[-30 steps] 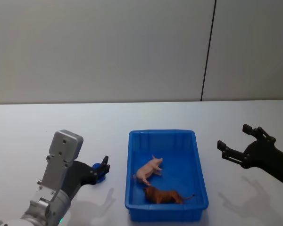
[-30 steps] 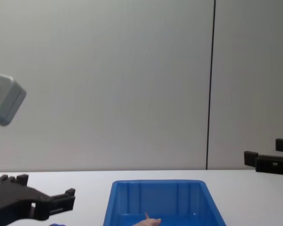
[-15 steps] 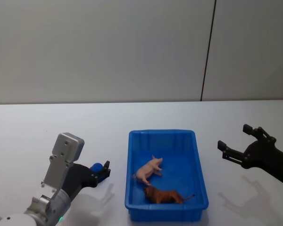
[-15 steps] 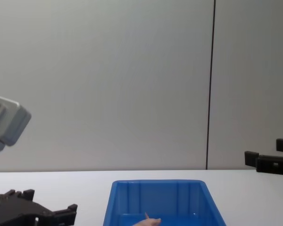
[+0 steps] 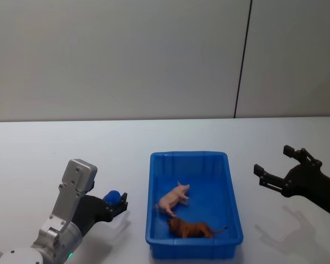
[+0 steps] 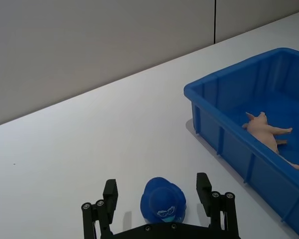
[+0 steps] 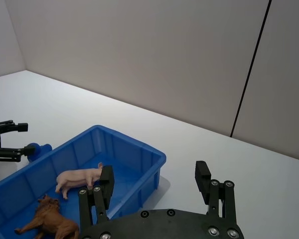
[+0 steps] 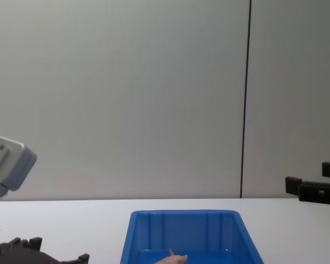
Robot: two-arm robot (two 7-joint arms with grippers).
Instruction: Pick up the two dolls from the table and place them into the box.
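The blue box (image 5: 189,155) sits mid-table with both dolls lying inside it. The pale pink pig doll (image 5: 174,198) lies on its side near the middle, also seen as pig doll (image 6: 267,137) and pig doll (image 7: 78,177). The brown doll (image 5: 191,228) rests at the box's near end, also brown doll (image 7: 50,215). My left gripper (image 5: 116,202) is low over the table left of the box, open, its fingers on either side of a small blue toy (image 6: 163,200). My right gripper (image 5: 273,159) hovers open to the right of the box, holding nothing.
The small blue toy (image 5: 112,197) with a printed face stands on the white table (image 5: 55,148) between the left gripper's open fingers, left of the box. A grey wall with a dark vertical seam (image 5: 242,60) rises behind the table's far edge.
My left arm has sunk lower and drawn nearer, bringing its open gripper down toward the table around the blue toy. The right gripper, the box and the dolls have not moved.
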